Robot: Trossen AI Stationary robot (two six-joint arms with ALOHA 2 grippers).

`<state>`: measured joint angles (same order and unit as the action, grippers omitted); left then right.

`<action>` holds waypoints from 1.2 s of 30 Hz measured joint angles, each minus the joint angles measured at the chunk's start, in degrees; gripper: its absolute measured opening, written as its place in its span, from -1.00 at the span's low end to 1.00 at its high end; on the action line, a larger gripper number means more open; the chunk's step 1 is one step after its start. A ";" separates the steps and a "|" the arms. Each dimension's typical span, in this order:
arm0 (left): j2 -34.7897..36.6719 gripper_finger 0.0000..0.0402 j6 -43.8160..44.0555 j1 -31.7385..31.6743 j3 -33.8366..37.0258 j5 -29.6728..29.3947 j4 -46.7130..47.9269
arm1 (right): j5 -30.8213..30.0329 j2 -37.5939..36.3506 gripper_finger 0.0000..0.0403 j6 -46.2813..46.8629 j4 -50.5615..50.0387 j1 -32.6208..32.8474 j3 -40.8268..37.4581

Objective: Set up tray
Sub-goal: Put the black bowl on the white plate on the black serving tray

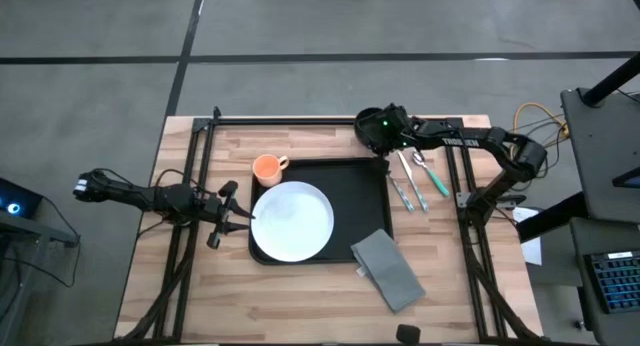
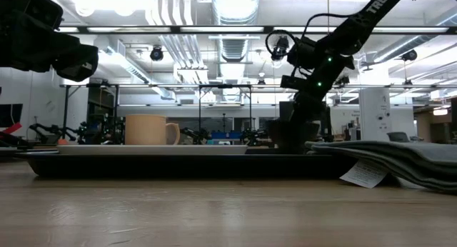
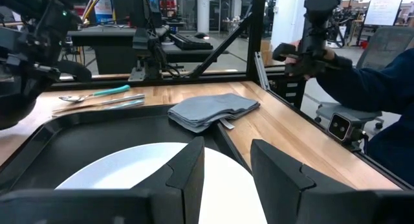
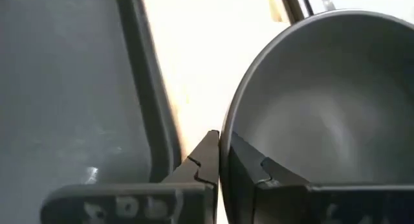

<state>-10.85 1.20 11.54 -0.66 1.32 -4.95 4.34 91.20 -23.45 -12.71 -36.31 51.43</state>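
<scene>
Lying flat mid-worktop, the tray (image 1: pixel 365 191) looks stiff, light and slick; its low rim seems the best place to grip; it carries a white plate (image 1: pixel 292 220); the right hand (image 4: pixel 220 160) is clenched on a black bowl's (image 4: pixel 310 114) rim just beyond the tray's far corner; the left hand (image 3: pixel 226 169) hangs released over the plate; the wooden worktop (image 1: pixel 310 306) stands in a workshop.

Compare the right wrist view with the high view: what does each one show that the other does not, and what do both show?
Only the right wrist view shows the right gripper shut on the rim of the black bowl. Only the high view shows the white plate, orange cup, grey napkin, the cutlery and the left gripper open beside the tray. Both show the tray's rim, the bowl and the wooden table.
</scene>
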 joint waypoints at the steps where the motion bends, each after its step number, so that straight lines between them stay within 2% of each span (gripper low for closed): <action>1: 0.00 -0.46 0.01 -0.01 0.01 0.00 0.00 | 0.01 0.00 -0.95 -0.08 -0.91 0.48 0.52; 11: 0.00 -0.46 0.01 0.00 -0.01 0.00 0.00 | -1.06 0.00 -0.96 -0.93 -4.72 8.15 5.14; 22: 0.00 -0.46 -0.01 -0.01 -0.01 0.00 0.00 | -1.95 -0.04 -0.96 -1.46 -13.85 18.60 10.73; 31: 0.00 -0.46 0.01 0.01 0.01 0.00 0.00 | -1.84 -0.04 -0.96 -2.70 -14.56 24.78 13.18; 36: 0.00 -0.46 -0.01 0.01 0.01 0.00 0.00 | 1.46 0.61 -0.96 -3.16 -14.46 27.14 14.51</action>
<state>-10.85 1.19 11.55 -0.64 1.32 -4.95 5.79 91.81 -26.61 -27.17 -9.17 65.94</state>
